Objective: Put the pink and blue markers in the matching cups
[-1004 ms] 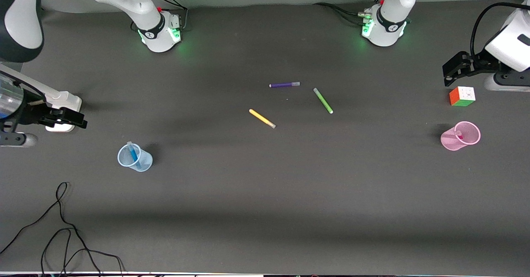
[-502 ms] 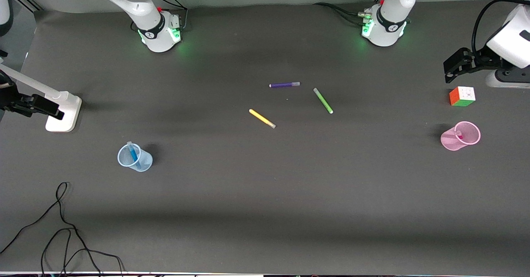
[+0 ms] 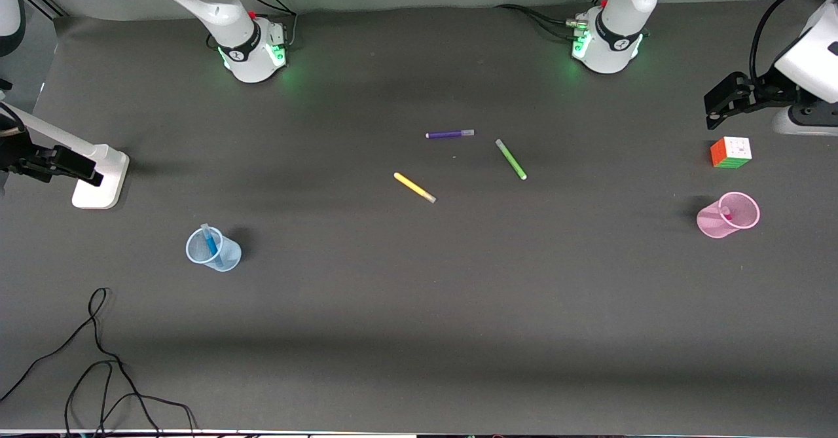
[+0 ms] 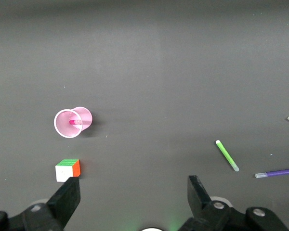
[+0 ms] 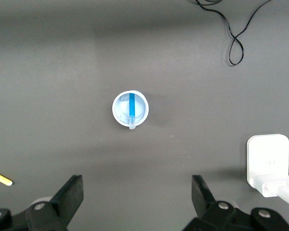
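Note:
The pale blue cup (image 3: 222,258) stands upright toward the right arm's end of the table, and the blue marker (image 3: 210,240) leans inside it. In the right wrist view the blue cup (image 5: 120,109) and the blue marker (image 5: 132,107) show from above. The pink cup (image 3: 710,222) stands toward the left arm's end with the pink marker (image 3: 726,214) in it. They also show in the left wrist view, the pink cup (image 4: 62,126) with the pink marker (image 4: 75,122) inside. My left gripper (image 3: 715,105) (image 4: 133,197) hangs open and empty over the table beside the cube. My right gripper (image 3: 82,168) (image 5: 137,195) hangs open and empty over the white stand.
A purple pen (image 3: 450,134), a green pen (image 3: 510,159) and a yellow pen (image 3: 414,187) lie mid-table. A colour cube (image 3: 730,152) sits farther from the front camera than the pink cup. A white stand (image 3: 98,182) and a black cable (image 3: 98,359) are at the right arm's end.
The right arm has pulled back toward its end of the table, its gripper now over the white stand. The left gripper has drifted slightly toward the bases. Cups and markers stayed put.

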Controlling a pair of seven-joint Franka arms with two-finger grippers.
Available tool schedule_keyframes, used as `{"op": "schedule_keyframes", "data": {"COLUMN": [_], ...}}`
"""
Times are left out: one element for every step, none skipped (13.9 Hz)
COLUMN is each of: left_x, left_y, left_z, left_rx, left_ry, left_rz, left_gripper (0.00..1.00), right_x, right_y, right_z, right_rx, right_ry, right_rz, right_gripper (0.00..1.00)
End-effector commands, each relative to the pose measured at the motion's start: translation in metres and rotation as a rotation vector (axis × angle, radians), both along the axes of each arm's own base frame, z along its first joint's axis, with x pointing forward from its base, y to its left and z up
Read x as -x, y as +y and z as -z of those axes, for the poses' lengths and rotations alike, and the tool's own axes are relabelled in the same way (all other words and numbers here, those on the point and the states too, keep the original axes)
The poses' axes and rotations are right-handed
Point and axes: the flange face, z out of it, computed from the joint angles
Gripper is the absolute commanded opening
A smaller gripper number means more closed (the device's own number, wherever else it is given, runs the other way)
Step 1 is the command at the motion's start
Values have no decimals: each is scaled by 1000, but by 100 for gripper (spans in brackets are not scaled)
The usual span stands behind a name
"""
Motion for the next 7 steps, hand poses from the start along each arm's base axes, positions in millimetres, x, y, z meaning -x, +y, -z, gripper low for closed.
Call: {"op": "schedule_keyframes", "data": {"left_x": [2, 2, 1, 2, 2, 2, 1], "left_y": [-2, -1, -2, -2, -2, -2, -1], "left_z": [-8, -8, -7, -8, -8, -8, -9], "left_rx": [-1, -1, -1, -1, -1, -1, 0], "left_ry": [7, 7, 9, 7, 7, 6, 2], "left_rz": [-12, -14, -12, -12, -12, -12, -14], "left_gripper": [99, 99, 99, 99, 99, 99, 99], "right_x": [11, 11, 11, 12, 11, 11, 11], "right_y": [-1, 0, 0, 0, 0, 0, 0], "right_z": [-4, -4, -4, -4, -3, -3, -3], "right_rx": [10, 5, 5, 4, 4, 4, 4], "right_ry": [13, 14, 15, 17, 18, 18, 18], "right_rz": [-15, -15, -17, -15, -18, -18, -18], "right_gripper": [100, 100, 100, 100, 100, 100, 100]}}
